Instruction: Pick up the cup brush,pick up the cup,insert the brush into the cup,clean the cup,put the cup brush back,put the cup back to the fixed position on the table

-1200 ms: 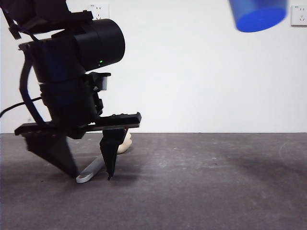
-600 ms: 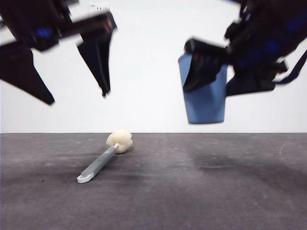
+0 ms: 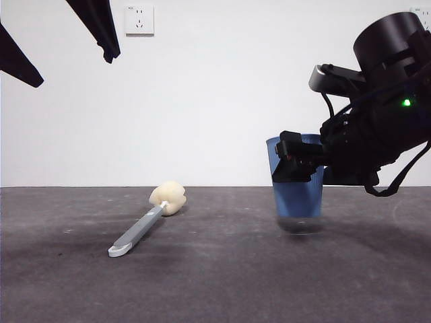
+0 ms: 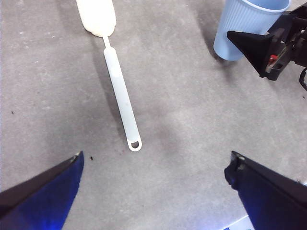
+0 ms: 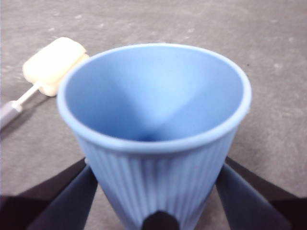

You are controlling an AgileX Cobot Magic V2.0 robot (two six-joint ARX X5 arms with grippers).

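Observation:
The blue ribbed cup [image 3: 297, 195] is held slightly tilted just above the table on the right; it also shows in the left wrist view [image 4: 242, 28]. My right gripper [image 3: 296, 168] is shut on the cup [image 5: 153, 120], one jaw on each side of its upper wall. The cup brush [image 3: 138, 232] lies flat on the dark grey table [image 3: 222, 282] at the left, its cream sponge head [image 3: 168, 197] pointing away. My left gripper [image 4: 156, 158] is open and empty, high above the brush handle [image 4: 120, 91]. Its jaws show at the front view's top left [image 3: 74, 73].
A white wall stands behind the table with a socket [image 3: 139, 19] on it. The right arm's body [image 3: 387, 128] hangs large over the table's right side. The brush's sponge head [image 5: 53, 64] lies on the table to the left of the cup.
My left gripper let go of the brush and rose up, leaving it flat on the table. My right gripper came down with the cup from the top right to just above the table.

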